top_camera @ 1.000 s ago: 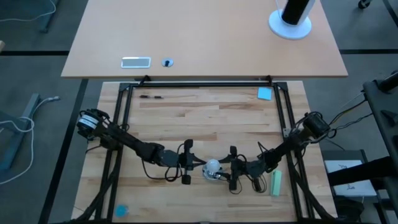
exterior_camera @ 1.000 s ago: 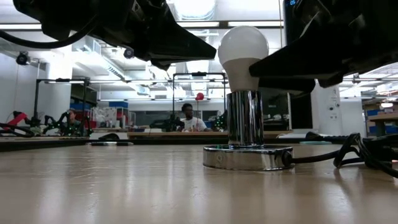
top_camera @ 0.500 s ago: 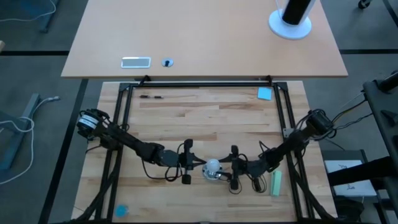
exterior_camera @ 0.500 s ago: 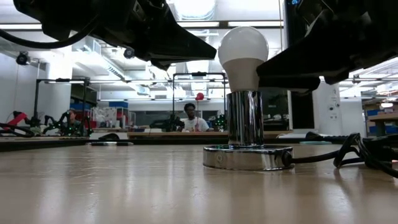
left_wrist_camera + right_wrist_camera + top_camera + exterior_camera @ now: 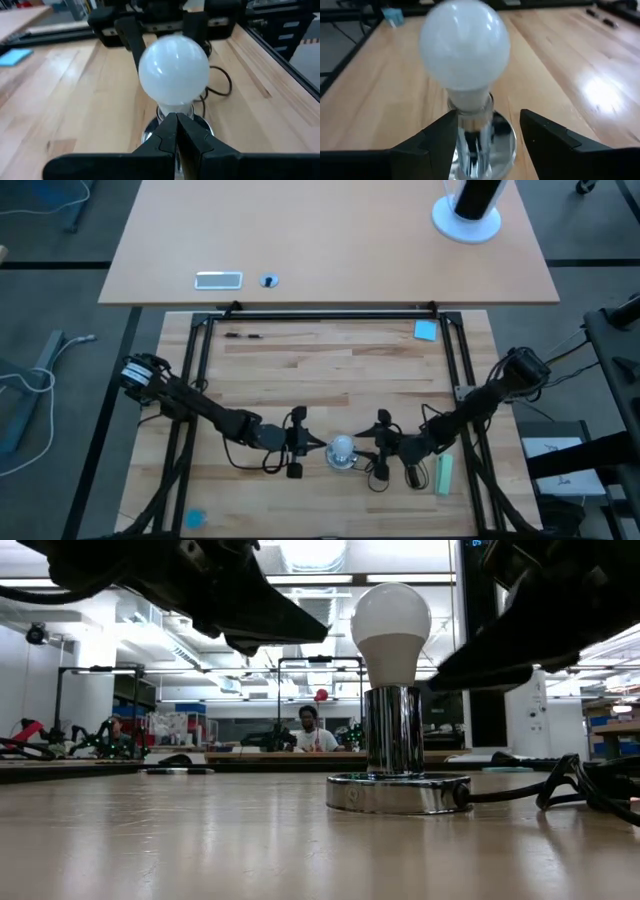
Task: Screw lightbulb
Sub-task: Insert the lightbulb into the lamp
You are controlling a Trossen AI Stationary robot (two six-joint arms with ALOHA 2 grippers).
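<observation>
The white frosted lightbulb (image 5: 342, 447) stands upright with its base in the chrome socket (image 5: 398, 790), near the table's near edge; it also shows in the left wrist view (image 5: 173, 70) and the right wrist view (image 5: 464, 47). My left gripper (image 5: 176, 125) is shut and empty, just left of the bulb (image 5: 318, 447). My right gripper (image 5: 487, 122) is open, just right of the bulb (image 5: 370, 450). Its fingers stand short of the socket's column, one to each side, and touch nothing that I can see.
The socket's black cord (image 5: 560, 790) runs off to the right under my right arm. A pale green block (image 5: 444, 474) lies near the right edge. A blue pad (image 5: 426, 330) lies at the far right. A person (image 5: 310, 730) sits in the room beyond.
My right gripper has drawn back from the bulb toward the table's right edge; its finger, which lay against the bulb's neck, now stands apart from it. My left gripper has drawn back a little toward the left edge. The bulb stays upright in the socket.
</observation>
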